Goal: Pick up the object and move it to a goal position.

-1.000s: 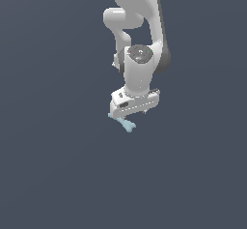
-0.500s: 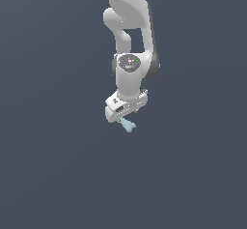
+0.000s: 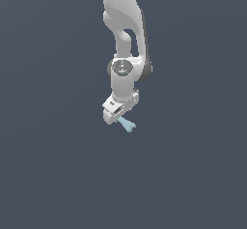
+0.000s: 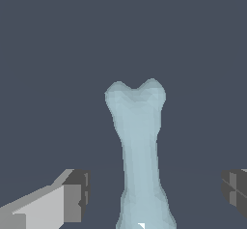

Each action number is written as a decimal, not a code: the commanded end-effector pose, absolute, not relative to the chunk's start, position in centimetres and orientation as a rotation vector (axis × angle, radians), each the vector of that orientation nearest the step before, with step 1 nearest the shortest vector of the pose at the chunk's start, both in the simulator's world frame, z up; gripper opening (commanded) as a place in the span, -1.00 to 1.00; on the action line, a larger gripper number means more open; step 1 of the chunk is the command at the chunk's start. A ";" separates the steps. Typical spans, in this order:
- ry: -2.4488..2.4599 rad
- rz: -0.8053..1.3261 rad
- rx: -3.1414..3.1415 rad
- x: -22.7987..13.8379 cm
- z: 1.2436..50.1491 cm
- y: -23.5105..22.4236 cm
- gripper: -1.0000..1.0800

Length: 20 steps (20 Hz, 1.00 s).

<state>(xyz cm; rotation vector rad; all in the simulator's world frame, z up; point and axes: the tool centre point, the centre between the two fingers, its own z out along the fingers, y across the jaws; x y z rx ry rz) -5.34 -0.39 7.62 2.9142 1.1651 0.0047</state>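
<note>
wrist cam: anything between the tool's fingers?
Yes, the bone-shaped piece lies between the fingers, gaps either side. Wrist view shows it.

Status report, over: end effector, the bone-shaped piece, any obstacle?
End effector open, fingers apart on both sides of the shaft. Bone-shaped piece between them, not gripped. No obstacle seen.

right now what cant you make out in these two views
- Bone-shaped piece: its near end is cut off by the wrist view's edge.
- Same piece in the exterior view: one end hidden behind the gripper, too small for detail.
- Fingers: wide apart from the shaft; whether anything touches the piece is unclear.
- Goal position: no marker in either view.
</note>
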 end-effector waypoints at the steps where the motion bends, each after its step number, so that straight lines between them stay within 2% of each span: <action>1: 1.216 0.003 2.895 -5.7 7.1 -0.7 0.92; 14: 1.280 0.000 2.869 -6.4 6.2 -1.1 0.92; 20: 1.284 0.000 2.867 -6.4 4.1 -1.1 0.92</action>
